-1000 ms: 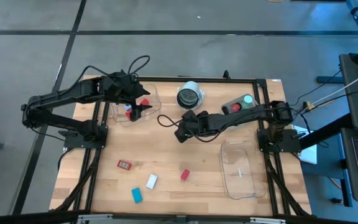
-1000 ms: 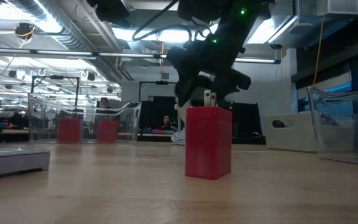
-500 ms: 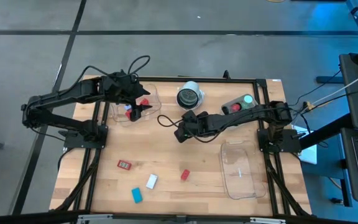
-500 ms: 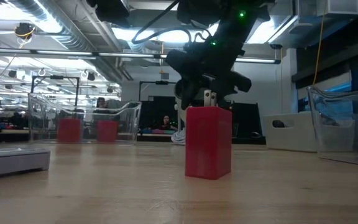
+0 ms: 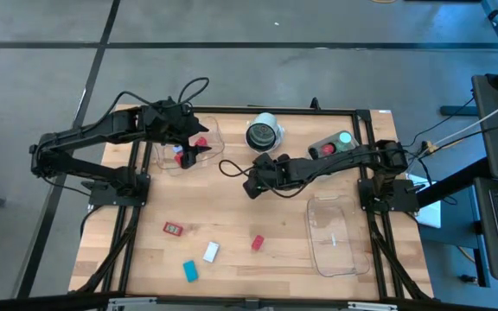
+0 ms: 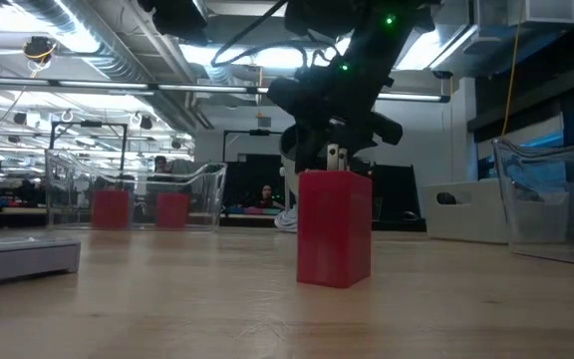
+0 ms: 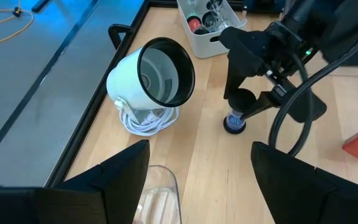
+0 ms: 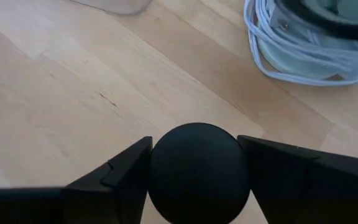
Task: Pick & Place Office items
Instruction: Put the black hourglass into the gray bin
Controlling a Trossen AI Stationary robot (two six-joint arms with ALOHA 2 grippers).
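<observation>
Reaching toward the middle of the wooden table (image 5: 232, 216), the right gripper (image 5: 251, 184) has its two fingers (image 8: 110, 180) pressed against either side of a black round disc (image 8: 197, 171), which fills the gap between them in the right wrist view. From the left wrist view that same disc (image 7: 235, 123) sits low on the tabletop beneath the right arm, just right of a round white-rimmed dark object (image 5: 264, 133) lying on its side with a coiled white cable under it.

At the far left, the left gripper (image 5: 190, 149) hangs over a clear plastic tray (image 5: 210, 130), its fingers (image 7: 114, 171) spread well apart with nothing between them. Red and blue pieces (image 5: 180, 155) show inside that tray beneath the gripper.

Nearer on the table lie four loose items: a red-framed tag (image 5: 174, 228) to the left, a white block (image 5: 211, 251) and a blue block (image 5: 190, 270) close together toward the near edge, and a red block (image 5: 257, 243) to their right. The low view shows this red block (image 6: 334, 227) standing upright in front of the right arm.

A second clear tray (image 5: 331, 233) rests at the near right, apart from the loose items. At the far right corner sits a small white bin (image 5: 331, 145) holding red and teal pieces
</observation>
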